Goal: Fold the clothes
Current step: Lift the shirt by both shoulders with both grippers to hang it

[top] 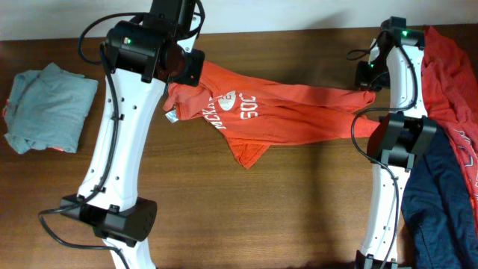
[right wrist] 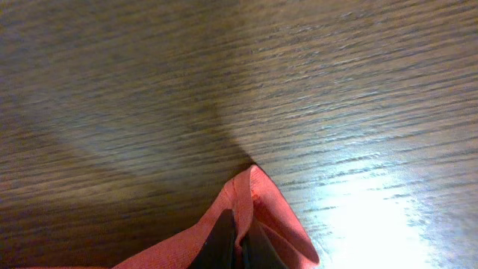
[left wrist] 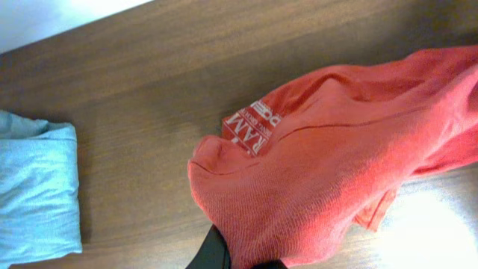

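my left gripper [left wrist: 237, 258] and right gripper [right wrist: 240, 239] each pinch an end of the orange-red t-shirt [top: 291, 112], spanning between them over the wooden table [top: 284, 209].

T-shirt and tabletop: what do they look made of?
T-shirt: soft knit, probably cotton jersey, matte orange-red; fine knit texture and limp folds show in the left wrist view. Tabletop: dark brown wood or wood-look laminate, semi-gloss; straight grain lines and a glare patch. Cannot tell which.
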Robot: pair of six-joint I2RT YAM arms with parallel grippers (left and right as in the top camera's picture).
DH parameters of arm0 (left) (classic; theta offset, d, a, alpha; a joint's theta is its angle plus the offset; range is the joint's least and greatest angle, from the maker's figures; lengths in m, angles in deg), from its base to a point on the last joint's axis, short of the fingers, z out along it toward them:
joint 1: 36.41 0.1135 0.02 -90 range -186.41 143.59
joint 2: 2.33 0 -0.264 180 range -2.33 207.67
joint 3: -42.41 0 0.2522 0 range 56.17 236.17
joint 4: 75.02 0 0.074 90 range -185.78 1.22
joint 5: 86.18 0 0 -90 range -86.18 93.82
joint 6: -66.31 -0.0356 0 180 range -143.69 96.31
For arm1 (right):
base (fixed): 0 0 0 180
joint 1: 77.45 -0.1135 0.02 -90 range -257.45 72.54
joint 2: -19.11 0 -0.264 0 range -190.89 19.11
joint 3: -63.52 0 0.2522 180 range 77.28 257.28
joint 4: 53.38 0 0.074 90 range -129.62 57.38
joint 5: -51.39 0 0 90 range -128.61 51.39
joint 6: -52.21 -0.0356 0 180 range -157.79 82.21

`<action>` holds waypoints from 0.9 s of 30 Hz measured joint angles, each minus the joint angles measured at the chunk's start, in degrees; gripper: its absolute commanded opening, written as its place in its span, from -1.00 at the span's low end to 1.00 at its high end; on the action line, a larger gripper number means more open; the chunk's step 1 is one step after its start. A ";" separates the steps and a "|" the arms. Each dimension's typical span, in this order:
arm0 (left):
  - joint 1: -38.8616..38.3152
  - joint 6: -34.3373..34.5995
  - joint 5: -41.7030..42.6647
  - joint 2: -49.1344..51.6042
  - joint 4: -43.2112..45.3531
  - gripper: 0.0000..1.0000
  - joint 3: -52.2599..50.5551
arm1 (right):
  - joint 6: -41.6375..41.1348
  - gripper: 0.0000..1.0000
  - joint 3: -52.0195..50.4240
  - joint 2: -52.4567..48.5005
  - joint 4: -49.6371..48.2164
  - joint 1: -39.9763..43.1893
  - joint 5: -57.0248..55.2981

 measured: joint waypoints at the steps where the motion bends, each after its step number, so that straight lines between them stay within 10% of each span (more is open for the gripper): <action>1: 0.07 0.00 0.00 0.00 0.44 -0.99 -0.02 | -0.02 -0.92 0.92 0.00 0.22 0.11 0.00; 14: 6.99 0.00 -2.14 0.02 4.00 -0.99 1.14 | 0.00 -0.92 19.67 5.81 8.96 0.50 0.20; 27: 12.44 0.00 -2.78 -0.26 4.39 -0.99 22.12 | -0.22 -0.92 20.74 32.70 8.96 0.96 1.57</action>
